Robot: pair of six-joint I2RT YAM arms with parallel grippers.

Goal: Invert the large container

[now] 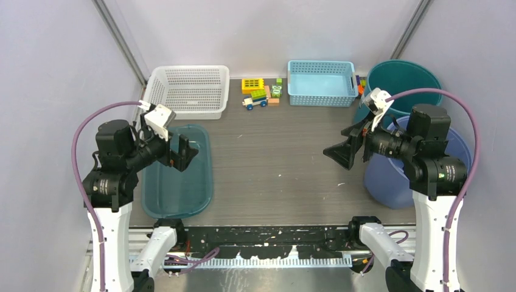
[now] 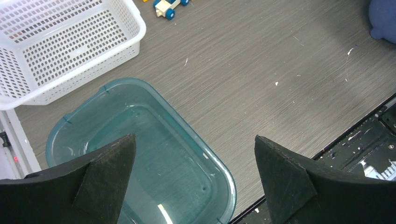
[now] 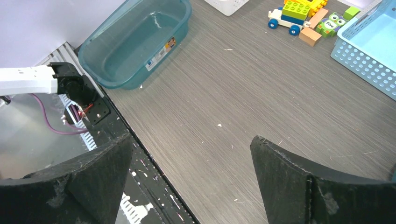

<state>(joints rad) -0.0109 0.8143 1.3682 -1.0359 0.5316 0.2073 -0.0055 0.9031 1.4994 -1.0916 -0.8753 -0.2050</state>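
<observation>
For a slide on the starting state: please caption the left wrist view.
Left gripper, open, poised above the teal tub, which sits open side up beside the white basket.

Two baskets (image 1: 190,91) (image 1: 321,82), two buckets (image 1: 401,79) (image 1: 389,182), one tub (image 1: 176,188), one toy car (image 1: 255,101).

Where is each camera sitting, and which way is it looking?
Top camera: high behind the arms, looking down on the table; both arms show, with the left claw and right claw open.
Left wrist camera: on the left arm, looking down at the teal tub and white basket; its two fingers show.
Right wrist camera: on the right arm, looking left across the table; its two fingers show.
Shared: both wrist views catch the teal tub and toy car.
</observation>
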